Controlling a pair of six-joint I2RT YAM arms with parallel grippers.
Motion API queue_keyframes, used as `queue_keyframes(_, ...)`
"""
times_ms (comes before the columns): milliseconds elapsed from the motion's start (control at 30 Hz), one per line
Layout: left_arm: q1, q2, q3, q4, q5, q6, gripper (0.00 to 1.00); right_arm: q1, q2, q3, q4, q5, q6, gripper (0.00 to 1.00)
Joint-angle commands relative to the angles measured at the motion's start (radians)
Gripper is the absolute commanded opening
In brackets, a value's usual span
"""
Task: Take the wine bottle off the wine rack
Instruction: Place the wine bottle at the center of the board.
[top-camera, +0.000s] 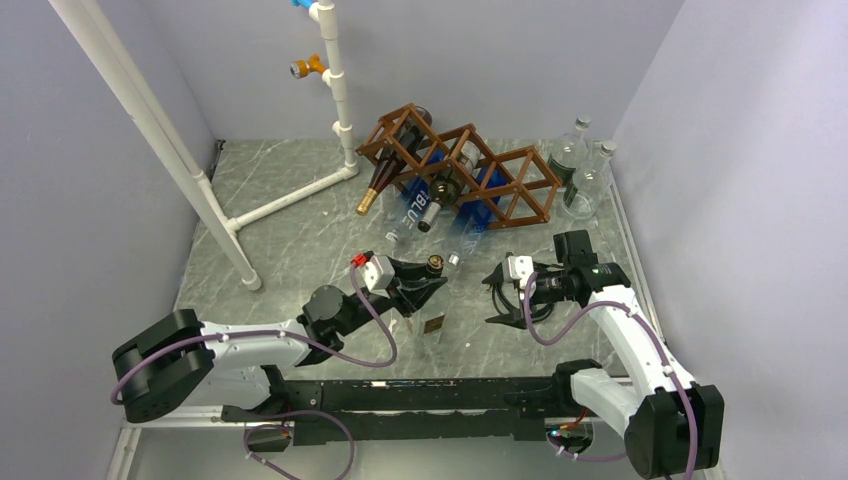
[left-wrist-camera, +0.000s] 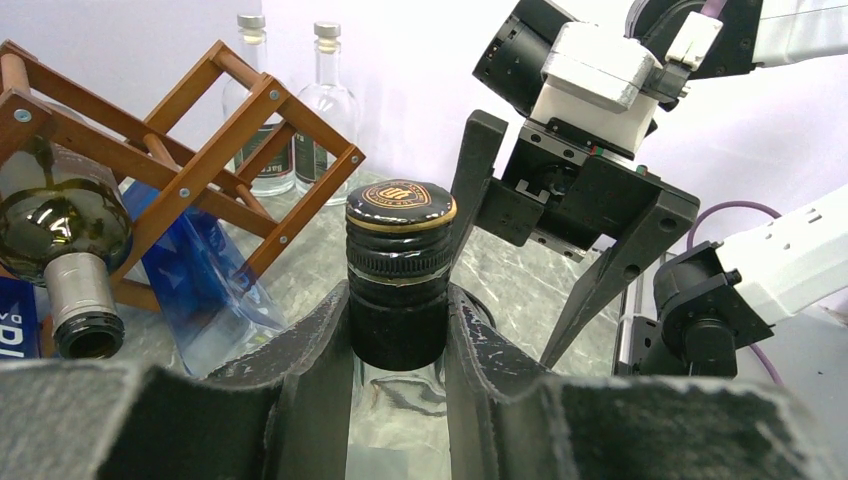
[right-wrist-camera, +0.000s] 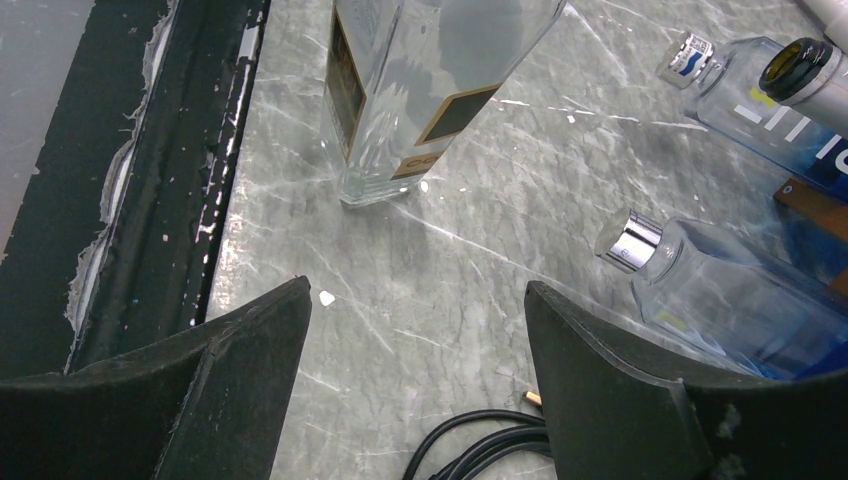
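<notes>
The wine bottle (top-camera: 433, 323), clear and square with a black and gold cap (left-wrist-camera: 400, 215), stands upright on the marble table in front of the wine rack. My left gripper (top-camera: 428, 285) is shut on its neck just below the cap, and the left wrist view shows both pads pressed against it (left-wrist-camera: 398, 300). The brown lattice wine rack (top-camera: 510, 185) (left-wrist-camera: 215, 150) sits behind it. My right gripper (top-camera: 500, 295) hangs open just right of the bottle, with bare table between its fingers (right-wrist-camera: 418, 300). The bottle's base (right-wrist-camera: 400, 100) appears in the right wrist view.
Dark bottles (top-camera: 378, 185) (left-wrist-camera: 60, 230) and blue bottles (top-camera: 415, 205) (right-wrist-camera: 740, 300) lie in the rack, necks pointing at me. Clear bottles (top-camera: 572, 160) stand at the back right. A white pipe frame (top-camera: 200, 180) fills the left. A black cable (right-wrist-camera: 480, 440) lies under my right gripper.
</notes>
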Motion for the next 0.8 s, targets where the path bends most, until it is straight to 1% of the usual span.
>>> queue_keyframes(0,0.002,-0.010,0.013,0.174,0.027,-0.039,0.13,-0.004,-0.015,0.026,0.005,-0.018,-0.008,0.81)
queue_keyframes(33,0.002,-0.012,0.008,0.172,0.028,-0.039,0.18,-0.003,-0.015,0.026,0.005,-0.020,-0.009,0.81)
queue_keyframes(133,0.002,-0.021,-0.004,0.158,0.036,-0.039,0.28,-0.003,-0.014,0.027,0.003,-0.023,-0.010,0.81)
queue_keyframes(667,0.002,-0.086,-0.041,0.070,0.078,-0.042,0.67,-0.003,-0.007,0.028,0.003,-0.028,-0.006,0.82)
queue_keyframes(767,0.002,-0.127,-0.041,0.019,0.078,-0.044,0.78,-0.003,-0.008,0.027,0.002,-0.029,-0.007,0.82)
